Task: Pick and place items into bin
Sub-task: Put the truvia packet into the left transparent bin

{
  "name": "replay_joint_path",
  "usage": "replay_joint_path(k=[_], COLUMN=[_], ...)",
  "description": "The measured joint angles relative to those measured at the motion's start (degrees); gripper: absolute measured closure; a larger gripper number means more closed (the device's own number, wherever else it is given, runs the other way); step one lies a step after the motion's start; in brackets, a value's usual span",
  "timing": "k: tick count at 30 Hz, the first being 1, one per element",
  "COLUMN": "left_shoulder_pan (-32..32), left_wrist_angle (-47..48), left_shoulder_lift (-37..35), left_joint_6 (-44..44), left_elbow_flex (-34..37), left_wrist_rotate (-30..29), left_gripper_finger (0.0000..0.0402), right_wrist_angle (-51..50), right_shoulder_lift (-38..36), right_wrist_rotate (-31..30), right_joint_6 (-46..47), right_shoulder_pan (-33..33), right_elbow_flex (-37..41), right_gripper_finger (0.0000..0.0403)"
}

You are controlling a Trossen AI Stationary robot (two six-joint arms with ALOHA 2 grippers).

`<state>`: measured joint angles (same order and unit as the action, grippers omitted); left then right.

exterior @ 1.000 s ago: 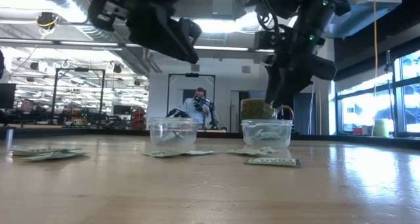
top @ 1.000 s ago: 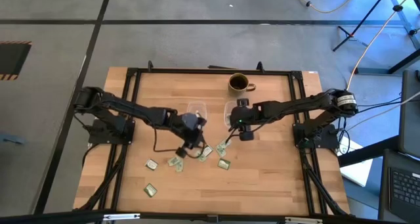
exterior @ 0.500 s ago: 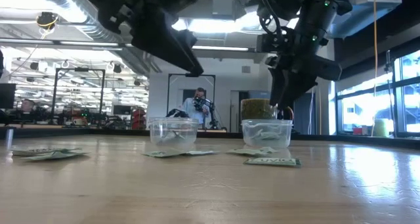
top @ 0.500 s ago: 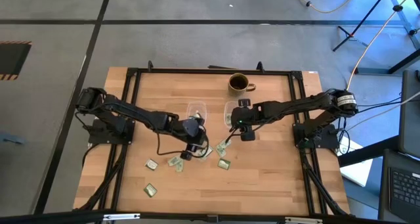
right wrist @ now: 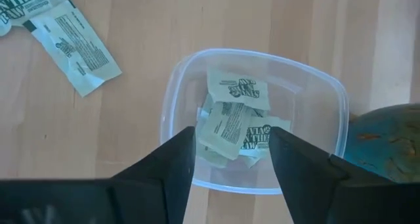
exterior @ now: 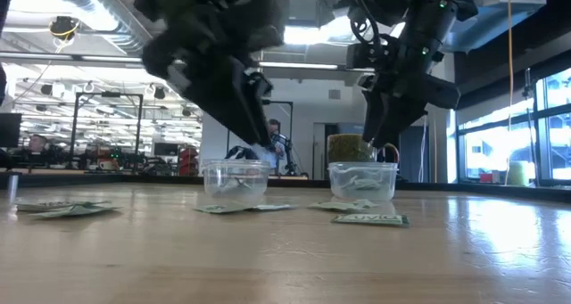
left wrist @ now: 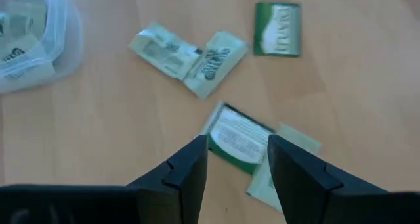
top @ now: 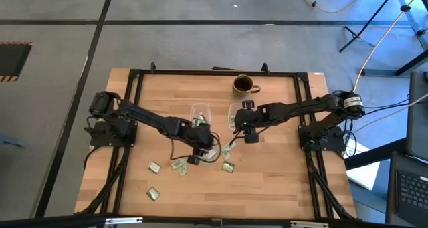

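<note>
With my left gripper (left wrist: pixel 236 168) spread and empty above the wood, I see a green-edged packet (left wrist: pixel 236 140) lying flat just beyond its fingertips, four more packets (left wrist: pixel 190 53) scattered nearby. My right gripper (right wrist: pixel 231 161), also spread with nothing between its fingers, hangs over a clear bin (right wrist: pixel 190 73) holding several packets (right wrist: pixel 233 122). A second clear bin (top: pixel 200 112) sits beside it; the brown mug (top: pixel 243 85) stands behind both.

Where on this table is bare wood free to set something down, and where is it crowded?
Free: the table's right part, beyond the right gripper, and the left strip beside the mug. Crowded: the middle, where two clear bins and scattered packets lie.
</note>
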<state>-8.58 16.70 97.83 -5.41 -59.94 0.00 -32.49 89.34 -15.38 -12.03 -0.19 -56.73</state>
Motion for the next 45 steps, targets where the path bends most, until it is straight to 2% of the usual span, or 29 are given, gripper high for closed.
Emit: replay_joint_path(k=[6, 13, 18, 29, 45], left_shoulder_pan=[-0.13, -0.11, -0.11, 0.09, 0.15], left_wrist_angle=[7.94, 9.10, 8.15, 7.39, 7.03], left_shoulder_lift=[6.65, 11.54, 12.61, 13.28, 15.31], left_joint_6=[-1.01, 0.29, 0.91, 3.17, 3.17], left_elbow_flex=[-7.30, -9.00, -9.03, -9.01, -9.18], left_wrist_rotate=[-0.06, 0.04, 2.68, 2.57, 4.62], left_gripper_finger=[0.0249, 0.0249, 0.0249, 0.0250, 0.0297], right_wrist_angle=[0.37, 0.40, 0.48, 0.54, 0.50], right_shoulder_lift=[0.00, 0.00, 0.00, 0.00, 0.00], right_wrist_rotate=[0.00, 0.00, 0.01, 0.02, 0.02], right_joint_6=[0.02, 0.00, -0.02, 0.24, 0.22], right_shoulder_pan=[0.00, 0.00, 0.00, 0.00, 0.00], right_elbow_flex=[0.00, 0.00, 0.00, 0.00, 0.00], right_gripper_finger=[0.0205, 0.0205, 0.0205, 0.0205, 0.0205])
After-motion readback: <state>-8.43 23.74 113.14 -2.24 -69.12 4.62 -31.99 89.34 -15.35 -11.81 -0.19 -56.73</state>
